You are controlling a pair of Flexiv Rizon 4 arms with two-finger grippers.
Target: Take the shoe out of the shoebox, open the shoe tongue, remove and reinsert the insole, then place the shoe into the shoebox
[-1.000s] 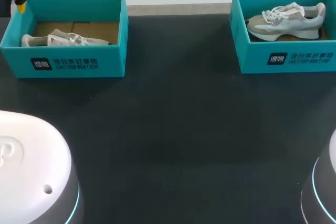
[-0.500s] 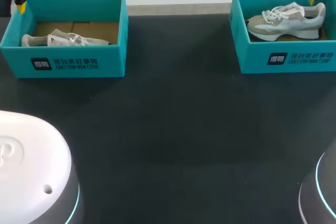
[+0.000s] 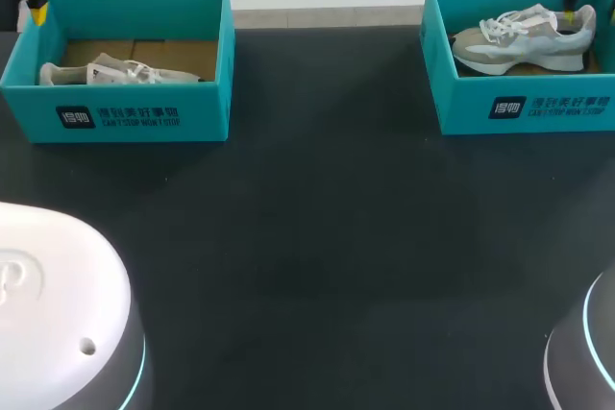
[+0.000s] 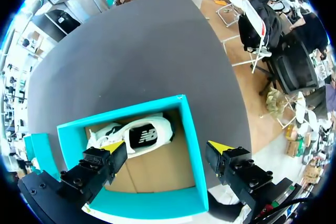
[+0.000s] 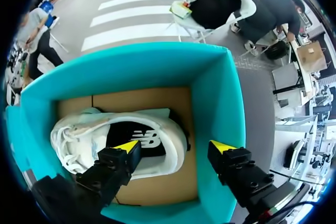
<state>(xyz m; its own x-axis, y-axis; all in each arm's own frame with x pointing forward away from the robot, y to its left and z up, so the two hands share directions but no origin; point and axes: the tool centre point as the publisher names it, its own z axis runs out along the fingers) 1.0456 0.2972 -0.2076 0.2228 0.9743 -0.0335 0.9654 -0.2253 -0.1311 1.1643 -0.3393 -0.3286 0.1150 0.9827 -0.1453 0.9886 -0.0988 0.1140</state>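
R gripper [image 5: 176, 146], jaws wide w/ nothing held, hangs over heel end of grey-and-white lace-up sneaker [image 5: 79, 135] lying in teal cardboard shoebox [image 3: 524, 108] at 1 o'clock on black table [image 3: 317, 237], long axis toe 9, heel 3, making it the nearer one; L gripper [image 4: 167, 148], also wide, is over 11 o'clock teal box [image 3: 144, 117].

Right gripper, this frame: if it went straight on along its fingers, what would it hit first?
Probably the heel of the white and grey sneaker in the teal cardboard shoebox: the open right gripper points down at it, one finger lining up with the box's side wall. Depth is unclear.
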